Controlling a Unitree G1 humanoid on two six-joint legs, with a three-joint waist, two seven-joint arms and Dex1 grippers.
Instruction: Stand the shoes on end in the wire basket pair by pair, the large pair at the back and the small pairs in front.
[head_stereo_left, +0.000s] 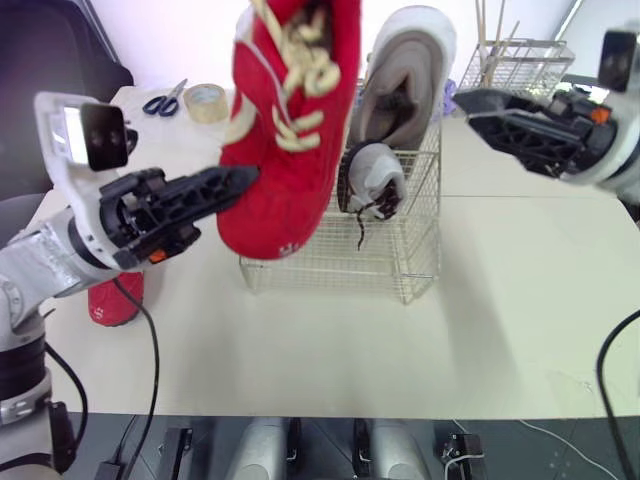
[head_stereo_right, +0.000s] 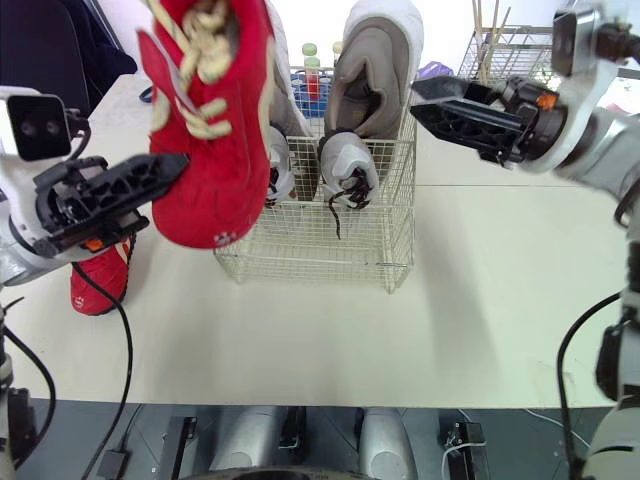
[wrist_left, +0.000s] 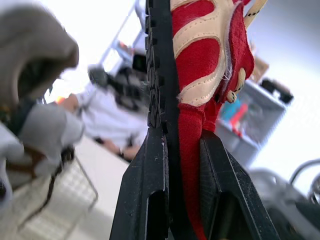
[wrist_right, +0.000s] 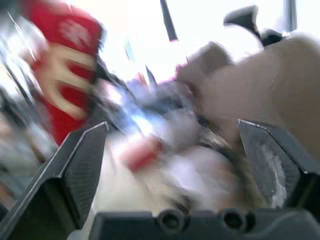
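Observation:
A large red shoe (head_stereo_left: 285, 150) with cream laces hangs toe-down in the air, in front of the wire basket's (head_stereo_left: 405, 272) left half. My left gripper (head_stereo_left: 238, 182) is shut on it; in the left wrist view the fingers (wrist_left: 150, 170) pinch the red fabric (wrist_left: 210, 65). A large grey shoe (head_stereo_left: 405, 80) stands on end at the basket's back right, with a small grey shoe (head_stereo_left: 372, 180) in front of it. A second small grey shoe (head_stereo_right: 278, 160) is partly hidden behind the red one. My right gripper (head_stereo_right: 425, 100) hovers open beside the large grey shoe. Another red shoe (head_stereo_left: 115, 298) lies on the table at the left.
Scissors (head_stereo_left: 163, 100) and a roll of tape (head_stereo_left: 205, 102) lie at the table's back left. A second wire rack (head_stereo_left: 515, 60) stands at the back right. Bottles (head_stereo_right: 312, 65) show behind the basket. The cream table (head_stereo_left: 330, 350) stretches out in front of the basket.

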